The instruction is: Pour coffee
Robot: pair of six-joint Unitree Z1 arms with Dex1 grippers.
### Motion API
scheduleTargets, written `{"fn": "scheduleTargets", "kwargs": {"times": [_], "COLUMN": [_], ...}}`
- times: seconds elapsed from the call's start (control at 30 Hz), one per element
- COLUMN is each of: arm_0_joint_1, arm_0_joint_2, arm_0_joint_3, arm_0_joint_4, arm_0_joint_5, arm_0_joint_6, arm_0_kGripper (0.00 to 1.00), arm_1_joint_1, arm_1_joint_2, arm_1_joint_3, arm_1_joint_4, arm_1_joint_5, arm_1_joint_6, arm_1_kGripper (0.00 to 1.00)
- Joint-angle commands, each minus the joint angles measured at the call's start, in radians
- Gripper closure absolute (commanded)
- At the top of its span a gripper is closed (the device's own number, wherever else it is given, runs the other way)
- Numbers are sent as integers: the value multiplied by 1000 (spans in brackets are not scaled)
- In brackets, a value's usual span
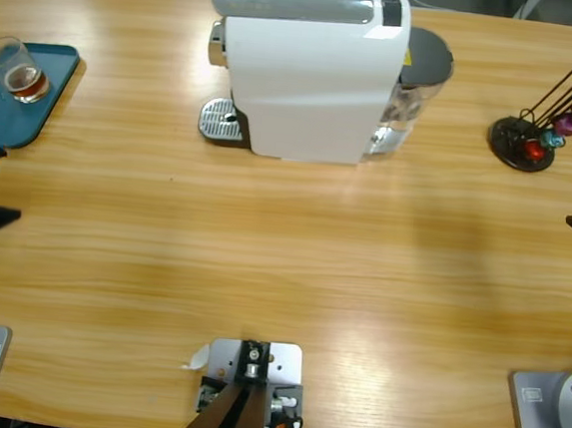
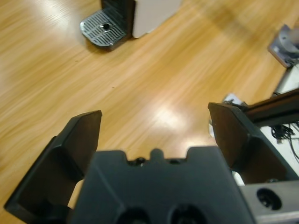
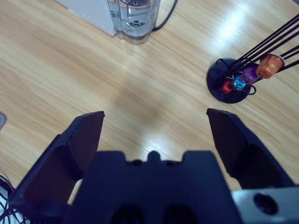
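We log the left gripper (image 2: 154, 126) with jaws spread wide, holding nothing, above bare wooden table (image 1: 282, 264). The right gripper (image 3: 154, 123) is likewise wide apart and empty, near the capsule stand (image 3: 233, 84). Well apart from both, the coffee (image 1: 24, 80) sits in a glass tumbler (image 1: 14, 67) on the teal tray (image 1: 14, 115), left of the white coffee machine (image 1: 308, 76).

Table (image 1: 282, 264) was light wood with streaky grain. Machine (image 1: 309, 71) was white, with a silver top band, a dark grey tank lid and a perforated silver drip tray (image 1: 217, 120). Tray (image 1: 15, 100) was teal. Glass (image 1: 16, 70) was clear, coffee (image 1: 25, 81) amber-brown. Capsules (image 3: 247, 77) were orange, purple, blue and red on a black stand (image 3: 229, 86). Jaws were black.
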Motion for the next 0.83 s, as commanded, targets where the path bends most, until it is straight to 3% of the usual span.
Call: {"fn": "scheduleTargets", "kwargs": {"times": [0.03,0.2,0.4,0.83], "arm_0_joint_1": [-47,-47,-59,-59], "arm_0_joint_2": [23,-44,41,44], "arm_0_joint_3": [73,-2,15,54], "arm_0_joint_4": [-61,55,-8,-78], "arm_0_joint_5": [1,16,3,14], "arm_0_joint_6": [19,6,9,4], "arm_0_kGripper": [6,4,4,4], "arm_1_joint_1": [7,7,7,7], "arm_1_joint_2": [-34,-44,6,-23], "arm_1_joint_3": [31,34,24,30], "arm_1_joint_4": [0,-3,-1,1], "arm_1_joint_5": [-15,-16,-16,-19], "arm_1_joint_6": [14,16,19,23], "arm_1_kGripper": [0,0,0,0]}}
